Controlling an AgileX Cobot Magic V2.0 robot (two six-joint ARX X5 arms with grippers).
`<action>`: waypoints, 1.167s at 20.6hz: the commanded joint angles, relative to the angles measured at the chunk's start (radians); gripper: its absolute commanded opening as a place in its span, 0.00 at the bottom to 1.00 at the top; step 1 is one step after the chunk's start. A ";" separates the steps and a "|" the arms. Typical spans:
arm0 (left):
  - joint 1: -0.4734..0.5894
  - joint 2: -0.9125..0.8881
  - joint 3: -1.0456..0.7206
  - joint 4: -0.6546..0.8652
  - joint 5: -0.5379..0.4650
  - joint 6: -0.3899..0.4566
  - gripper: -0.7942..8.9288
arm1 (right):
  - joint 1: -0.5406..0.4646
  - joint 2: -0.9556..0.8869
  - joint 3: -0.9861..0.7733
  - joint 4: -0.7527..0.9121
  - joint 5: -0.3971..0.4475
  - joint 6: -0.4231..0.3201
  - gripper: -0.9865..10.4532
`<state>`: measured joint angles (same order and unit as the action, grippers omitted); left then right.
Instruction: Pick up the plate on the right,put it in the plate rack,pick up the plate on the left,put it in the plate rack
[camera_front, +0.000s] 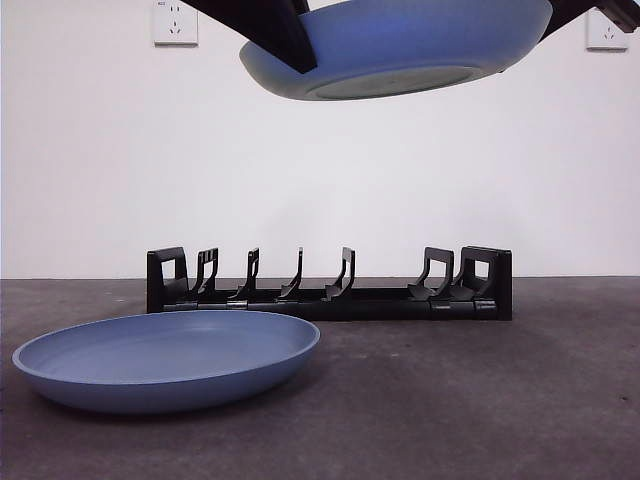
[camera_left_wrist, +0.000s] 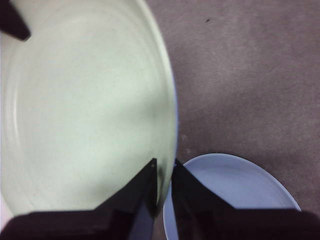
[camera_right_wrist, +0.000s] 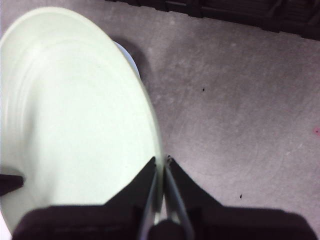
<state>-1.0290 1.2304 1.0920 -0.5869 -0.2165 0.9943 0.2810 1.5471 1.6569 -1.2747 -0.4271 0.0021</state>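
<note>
Blue and held high above the plate rack (camera_front: 330, 285), the raised plate (camera_front: 400, 50) is gripped on opposite rims, the left gripper (camera_left_wrist: 164, 167) and the right gripper (camera_right_wrist: 161, 162) each clenched on an edge. A second blue plate (camera_front: 165, 360) lies flat on the table (camera_front: 480, 400) in front of the rack's left half. If the two arms move unevenly, the thin rim could slip free, dropping the plate onto the rack's prongs or missing a slot.

Smooth matt plates (camera_front: 165, 360) — black plastic rack (camera_front: 330, 290), rough tabletop (camera_front: 480, 400)
</note>
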 joint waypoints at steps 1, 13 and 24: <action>0.009 -0.001 -0.002 0.025 -0.019 -0.049 0.07 | 0.001 0.004 0.003 -0.005 -0.011 0.005 0.08; 0.002 -0.001 -0.002 -0.002 -0.012 -0.083 0.07 | -0.001 0.004 0.008 0.070 -0.011 0.011 0.33; 0.135 -0.001 -0.002 0.130 0.222 -0.426 0.07 | -0.001 -0.011 0.333 0.122 0.077 0.079 0.48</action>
<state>-0.8955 1.2301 1.0920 -0.4686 0.0059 0.6479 0.2802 1.5459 1.9839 -1.1568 -0.3473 0.0689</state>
